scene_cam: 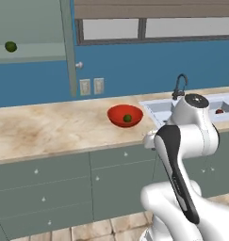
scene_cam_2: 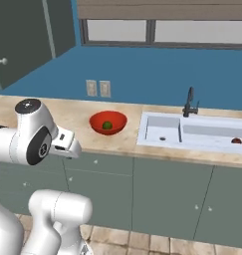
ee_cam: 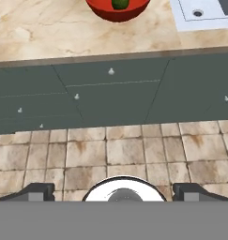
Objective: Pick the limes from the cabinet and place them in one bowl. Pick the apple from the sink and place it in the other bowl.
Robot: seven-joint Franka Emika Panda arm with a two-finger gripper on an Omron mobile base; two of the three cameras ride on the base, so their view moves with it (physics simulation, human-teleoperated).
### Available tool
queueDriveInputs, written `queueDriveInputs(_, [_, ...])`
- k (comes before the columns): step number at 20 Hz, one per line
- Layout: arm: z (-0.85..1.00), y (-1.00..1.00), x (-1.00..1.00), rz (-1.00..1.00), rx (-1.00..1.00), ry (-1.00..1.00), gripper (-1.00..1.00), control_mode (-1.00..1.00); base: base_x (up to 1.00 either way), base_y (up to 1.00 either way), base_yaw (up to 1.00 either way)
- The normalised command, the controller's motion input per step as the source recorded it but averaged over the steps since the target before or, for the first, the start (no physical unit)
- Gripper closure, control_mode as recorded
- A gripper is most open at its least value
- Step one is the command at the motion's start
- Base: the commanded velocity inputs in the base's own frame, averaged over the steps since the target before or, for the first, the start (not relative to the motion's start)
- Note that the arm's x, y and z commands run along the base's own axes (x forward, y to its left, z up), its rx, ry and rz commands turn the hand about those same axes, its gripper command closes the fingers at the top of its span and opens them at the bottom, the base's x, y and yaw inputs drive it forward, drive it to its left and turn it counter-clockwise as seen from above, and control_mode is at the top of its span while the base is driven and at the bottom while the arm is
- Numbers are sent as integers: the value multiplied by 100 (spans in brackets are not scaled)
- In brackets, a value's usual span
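Note:
The cabinet (scene_cam: 31,52) stands open at the upper left, and one lime (scene_cam: 11,46) rests on its pale shelf. A second lime (scene_cam: 127,118) lies inside the red bowl (scene_cam: 117,114) on the counter, and both lime (scene_cam_2: 107,125) and bowl (scene_cam_2: 98,121) show again in the right base view. In the sink's (scene_cam: 158,109) right basin sits a small red apple (scene_cam: 219,111). My gripper (ee_cam: 114,191) is open and holds nothing. It is drawn back from the counter and points down at the floor, with the bowl (ee_cam: 103,10) far ahead. The other bowl is out of view.
A black faucet (scene_cam: 180,87) rises behind the sink. Two wall outlets (scene_cam: 92,86) sit beside the open cabinet door (scene_cam: 68,42). Grey-green base drawers (ee_cam: 110,93) line the counter front above a tiled floor (ee_cam: 115,150). My own arm (scene_cam: 182,141) stands before the sink.

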Motion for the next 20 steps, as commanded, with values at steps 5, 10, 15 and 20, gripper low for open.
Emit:
queueDriveInputs(5, [0, 0, 0, 0, 0, 0, -100, 100, 0, 57, -1])
queueDriveInputs(10, [0, 0, 0, 0, 0, 0, -100, 100, 0, 56, -1])
queueDriveInputs(15, [0, 0, 0, 0, 0, 0, -100, 100, 0, 53, -1])
queueDriveInputs(20, [0, 0, 0, 0, 0, 0, -100, 100, 4, 57, 0])
